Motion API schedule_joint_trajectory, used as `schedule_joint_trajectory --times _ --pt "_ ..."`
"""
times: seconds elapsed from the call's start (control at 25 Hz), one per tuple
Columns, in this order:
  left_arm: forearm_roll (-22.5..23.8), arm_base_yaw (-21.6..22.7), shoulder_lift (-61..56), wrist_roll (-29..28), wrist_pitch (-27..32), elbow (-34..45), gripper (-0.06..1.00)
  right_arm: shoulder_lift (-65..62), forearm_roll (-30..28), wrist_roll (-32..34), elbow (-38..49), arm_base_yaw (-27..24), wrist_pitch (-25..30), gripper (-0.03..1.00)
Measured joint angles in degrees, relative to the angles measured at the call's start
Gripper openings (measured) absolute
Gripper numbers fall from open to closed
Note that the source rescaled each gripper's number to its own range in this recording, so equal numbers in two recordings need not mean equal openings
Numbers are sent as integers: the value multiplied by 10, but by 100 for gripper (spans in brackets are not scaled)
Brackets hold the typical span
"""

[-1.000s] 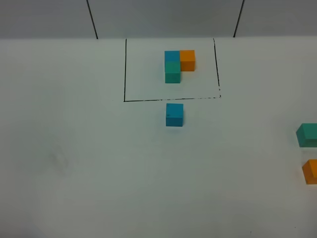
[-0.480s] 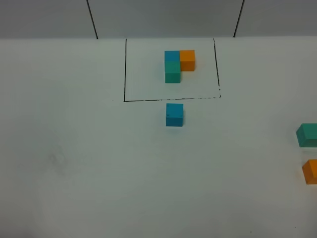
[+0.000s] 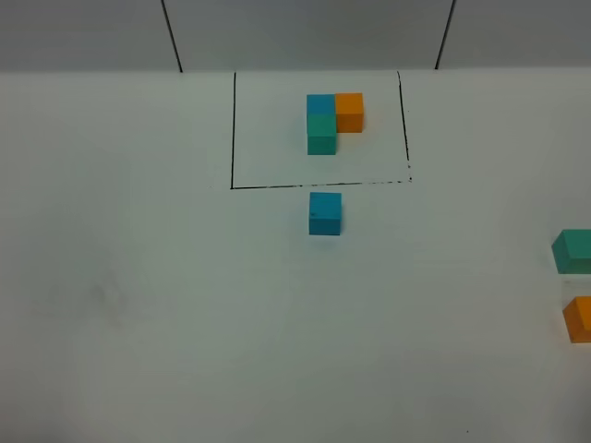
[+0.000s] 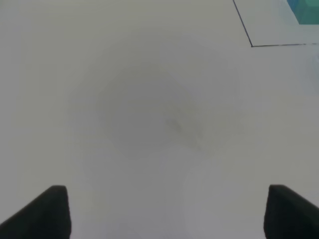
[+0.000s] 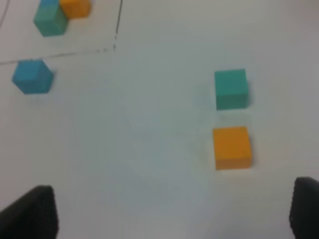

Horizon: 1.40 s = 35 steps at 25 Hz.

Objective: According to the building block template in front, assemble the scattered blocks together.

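Exterior high view: the building block template is seen inside its black frame line at the far middle of the table, an L of blue, teal and orange. The blue cube is set just outside the frame's near edge. The teal cube and orange cube are found well apart from it at the right edge, partly cut off; in the right wrist view they lie close together, not touching. No arm is shown in the high view.

Left gripper: jaws spread wide, nothing btwn them, bare table below. Right gripper: likewise released and empty, w/ teal and orange ahead of it.

Risks, as judged:
- The two right-hand cubes are so near each other that one could be nudged while the other is gripped.
- A cube could be twisted by an off-centre grasp, so faces wouldn't meet flush.
- The blue cube could be knocked out of pos. when a neighbour is set against it.
- Colour order could be mirrored vs. the template.
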Motion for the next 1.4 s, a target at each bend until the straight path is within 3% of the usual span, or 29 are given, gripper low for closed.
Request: schedule_joint_trajectory --times 0.16,0.52,0.72,0.92,1.4 --pt "0 0 0 0 0 0 68 144 -10 3 -9 0 -31 99" --pt "0 0 0 0 0 0 68 434 -82 -7 -99 -1 -61 100" --pt "0 0 0 0 0 0 68 570 -54 -47 -164 -34 -68 100" --pt "0 0 0 0 0 0 68 644 -9 -88 -176 -62 -91 100" --pt "0 0 0 0 0 0 68 757 13 -146 -182 -64 -193 100"
